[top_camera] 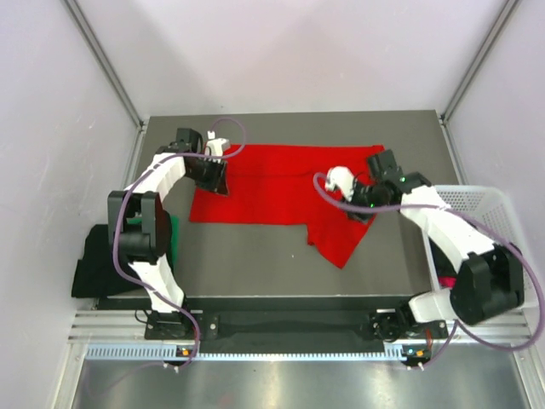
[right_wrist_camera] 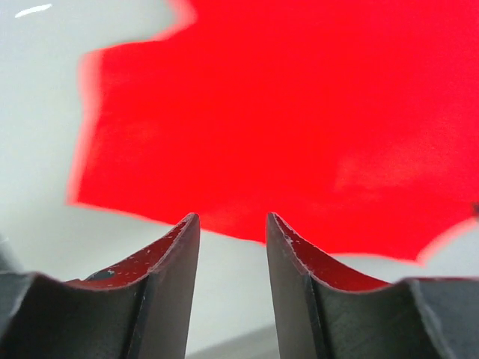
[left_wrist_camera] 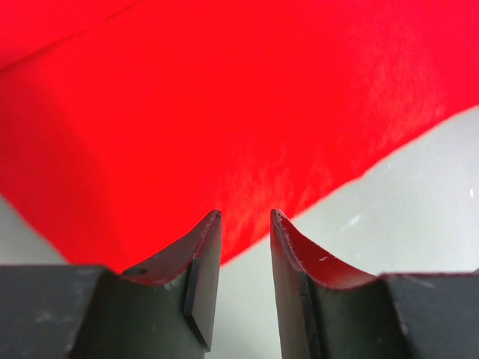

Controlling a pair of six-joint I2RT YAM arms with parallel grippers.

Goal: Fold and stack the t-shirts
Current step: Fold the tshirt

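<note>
My left gripper [left_wrist_camera: 245,217] and right gripper [right_wrist_camera: 232,219] hang spread, pinching nothing. The red shirt [top_camera: 272,192] lies uneven at its near right, so a shallow pinch could bunch it.

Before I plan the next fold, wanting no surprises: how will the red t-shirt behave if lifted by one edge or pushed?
The red t-shirt would probably droop limply, since it lies flat with soft creases. It looks light: thin cloth. Pushed, it would likely bunch rather than slide whole on the table; its sleeve lies askew.
</note>
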